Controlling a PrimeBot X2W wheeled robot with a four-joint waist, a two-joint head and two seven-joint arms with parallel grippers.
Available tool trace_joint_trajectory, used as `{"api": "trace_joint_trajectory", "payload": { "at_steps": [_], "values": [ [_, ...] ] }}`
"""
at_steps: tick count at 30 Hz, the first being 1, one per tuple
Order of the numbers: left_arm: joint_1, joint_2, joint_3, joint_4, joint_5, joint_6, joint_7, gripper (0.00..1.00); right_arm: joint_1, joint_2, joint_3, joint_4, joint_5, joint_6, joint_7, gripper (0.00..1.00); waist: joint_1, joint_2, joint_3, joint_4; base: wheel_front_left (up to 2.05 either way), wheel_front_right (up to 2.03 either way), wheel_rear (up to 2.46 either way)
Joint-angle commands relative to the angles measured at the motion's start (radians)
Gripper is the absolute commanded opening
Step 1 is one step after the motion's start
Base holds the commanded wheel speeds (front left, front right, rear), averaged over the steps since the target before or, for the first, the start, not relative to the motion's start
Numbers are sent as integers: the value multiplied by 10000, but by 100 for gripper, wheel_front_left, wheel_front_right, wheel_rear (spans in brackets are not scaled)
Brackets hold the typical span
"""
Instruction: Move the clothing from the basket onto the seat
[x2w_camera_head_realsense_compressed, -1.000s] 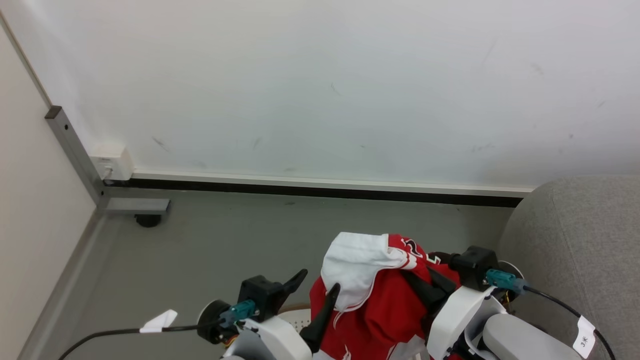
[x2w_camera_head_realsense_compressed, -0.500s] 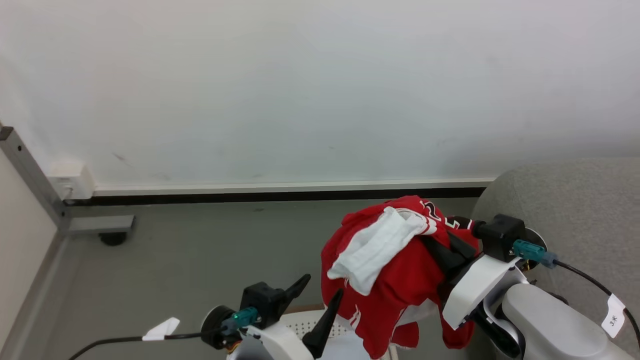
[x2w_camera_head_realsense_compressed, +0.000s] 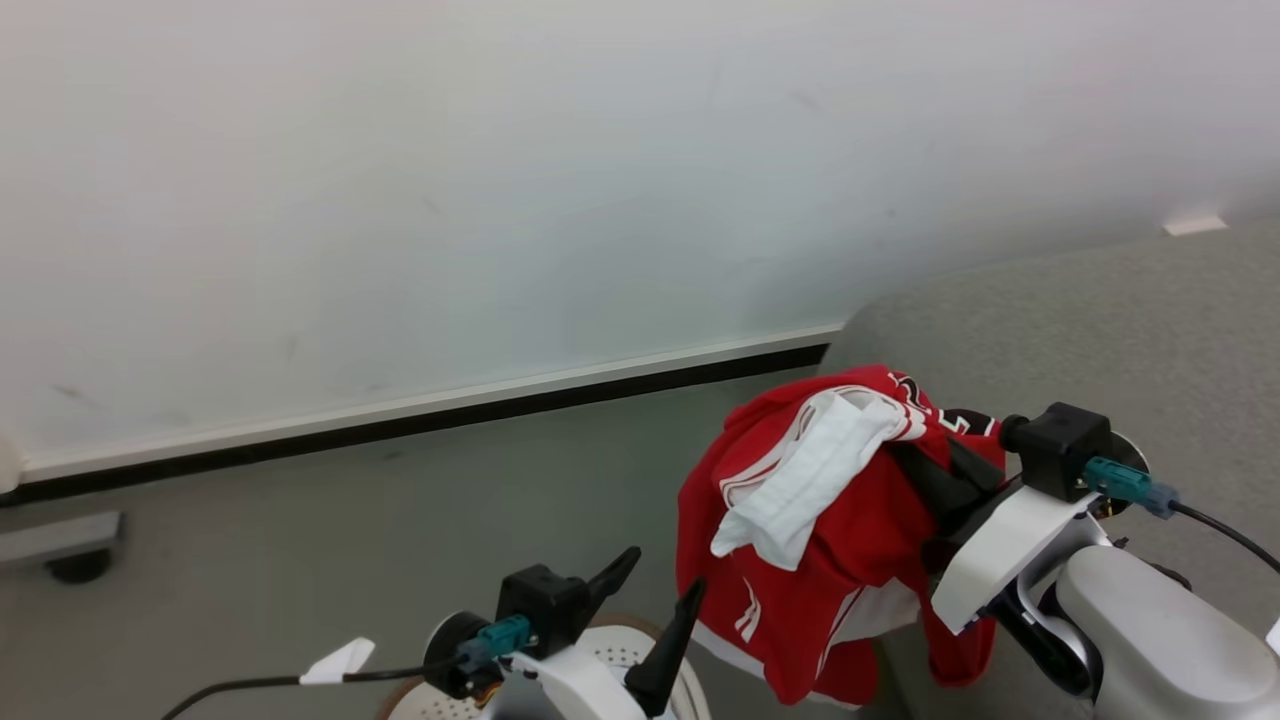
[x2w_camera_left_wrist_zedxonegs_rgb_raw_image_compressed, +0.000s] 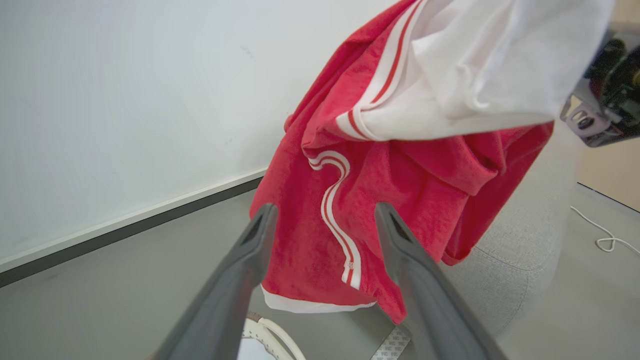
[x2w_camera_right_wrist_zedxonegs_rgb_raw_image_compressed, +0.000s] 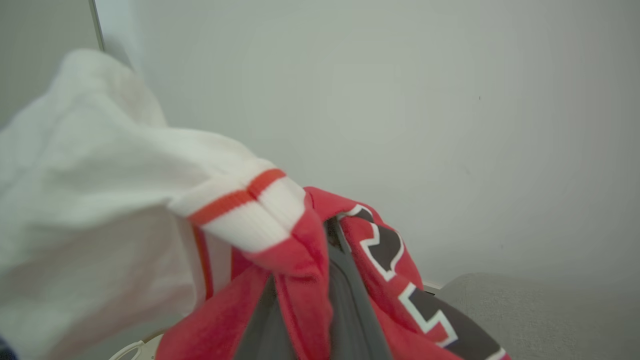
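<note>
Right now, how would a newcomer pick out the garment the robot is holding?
Start at the large light grey fabric sofa on the right. Hanging in front of its rounded end, from the right gripper, is a bright red jersey with white panels and stripes. Nothing else nearby is red.

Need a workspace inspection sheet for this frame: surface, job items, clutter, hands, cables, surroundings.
Surface: grey floor, even, no spills seen.
Job's things: clothing is out of the basket and hangs bunched from the right hand beside the rounded end of the seat; not yet laid on it.
Clutter: nothing seen.
Hands: left hand open and empty, above the basket; right hand shut on the clothing.
Cables: tagged black cable off the left wrist; black cable off the right wrist; white cord on the floor past the seat.
Surroundings: white wall, dark baseboard, metal frame foot on a caster at far left.
</note>
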Motion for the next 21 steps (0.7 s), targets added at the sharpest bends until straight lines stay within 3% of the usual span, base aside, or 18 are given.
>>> {"api": "trace_joint_trajectory", "payload": {
  "at_steps": [1, 10, 21],
  "values": [
    [-58, -15, -5, 12, -44, -35, -116, 100, 75, -98, -94, -102, -47, -21, 3, 0, 0, 0, 24, -384, 0, 0, 0],
    [-174, -113, -113, -97, -62, -26, -139, 100, 416, -483, -849, -572, -304, -21, 196, 0, 0, 0, 262, -974, 0, 0, 0],
    [-853, -78, -314, -405, 232, -142, 68, 100, -374, -1045, -2290, -1128, -640, -21, 607, 0, 0, 0, 1416, -729, 0, 0, 0]
  ]
}}
